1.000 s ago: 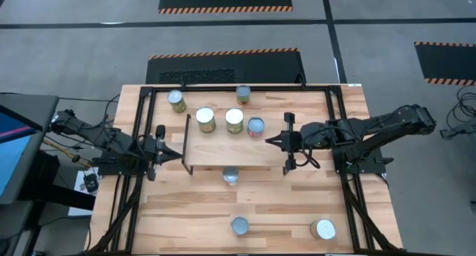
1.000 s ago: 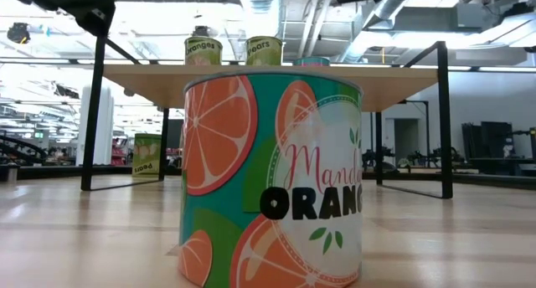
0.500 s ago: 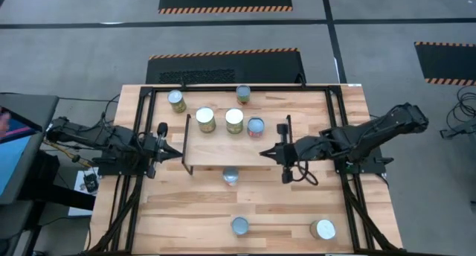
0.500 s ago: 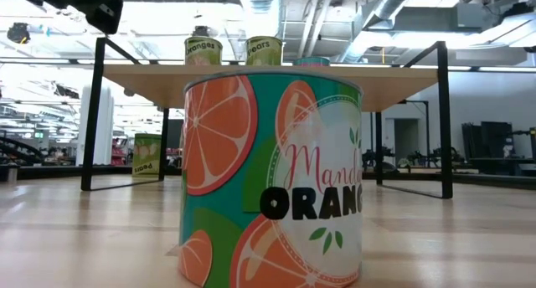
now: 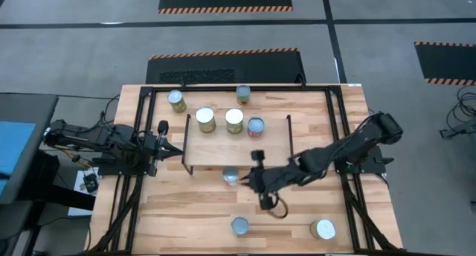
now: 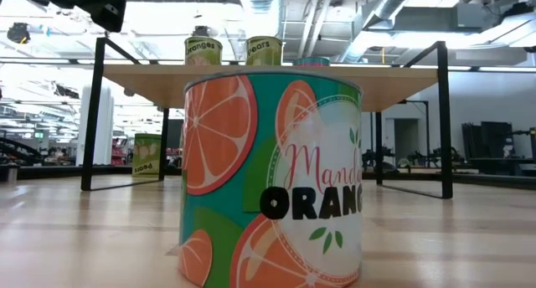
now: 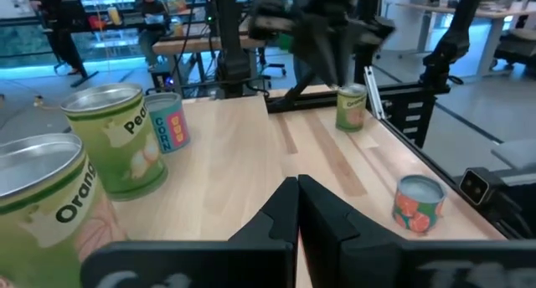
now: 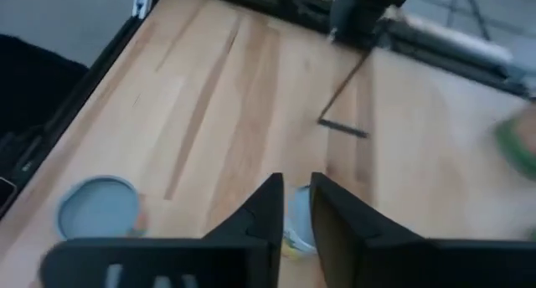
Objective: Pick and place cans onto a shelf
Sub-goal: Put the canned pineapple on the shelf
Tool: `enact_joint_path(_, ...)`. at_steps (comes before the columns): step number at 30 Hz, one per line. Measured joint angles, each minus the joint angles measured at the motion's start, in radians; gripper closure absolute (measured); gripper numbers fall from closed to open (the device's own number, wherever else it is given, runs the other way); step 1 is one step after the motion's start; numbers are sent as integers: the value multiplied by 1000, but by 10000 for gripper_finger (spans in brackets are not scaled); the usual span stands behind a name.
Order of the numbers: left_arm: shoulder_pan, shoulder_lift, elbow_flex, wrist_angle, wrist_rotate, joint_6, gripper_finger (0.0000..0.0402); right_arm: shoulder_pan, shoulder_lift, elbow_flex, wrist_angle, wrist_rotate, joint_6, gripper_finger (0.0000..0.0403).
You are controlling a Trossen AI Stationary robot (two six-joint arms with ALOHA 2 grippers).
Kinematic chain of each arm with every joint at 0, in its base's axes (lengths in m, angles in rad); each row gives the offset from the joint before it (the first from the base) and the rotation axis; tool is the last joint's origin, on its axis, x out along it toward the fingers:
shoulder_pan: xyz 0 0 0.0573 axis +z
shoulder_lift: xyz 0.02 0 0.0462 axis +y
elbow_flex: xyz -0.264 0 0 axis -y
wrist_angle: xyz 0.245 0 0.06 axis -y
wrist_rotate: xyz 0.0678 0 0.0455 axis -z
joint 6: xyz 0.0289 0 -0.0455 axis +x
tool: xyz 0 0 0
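Note:
Three cans stand on the light-wood shelf. In the left wrist view they show as an oranges can, a pears can and a corn can. A can stands on the table just in front of the shelf. My right gripper is beside that can, on its right, with a narrow gap between the fingers, touching nothing. My left gripper is shut and empty at the shelf's left end.
Two cans stand on the table behind the shelf. Two more stand near the table's front edge; the left one, a mandarin-orange can, fills the low view. A black frame runs along the table's sides. Bare wood lies between the shelf and the front cans.
My right gripper has left the shelf's right end and swung toward the table's near edge and to the left, stretching out until it is beside the can in front of the shelf. No can has moved.

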Motion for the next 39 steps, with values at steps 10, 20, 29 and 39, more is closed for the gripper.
enact_joint_path(10, 0, 0, 0, -1, -13, 42, 401, -14, 257, 270, -224, -46, 103, 225)
enact_joint_path(20, 0, 0, 0, 0, -51, 44, 401, -67, 420, 392, -341, -77, 93, 234)
enact_joint_path(29, 0, 1, 1, -3, -51, 27, 401, -85, 451, 392, -353, -100, 108, 260)
enact_joint_path(39, 0, 0, 1, -3, -51, 27, 401, -93, 451, 385, -359, -87, 129, 248)
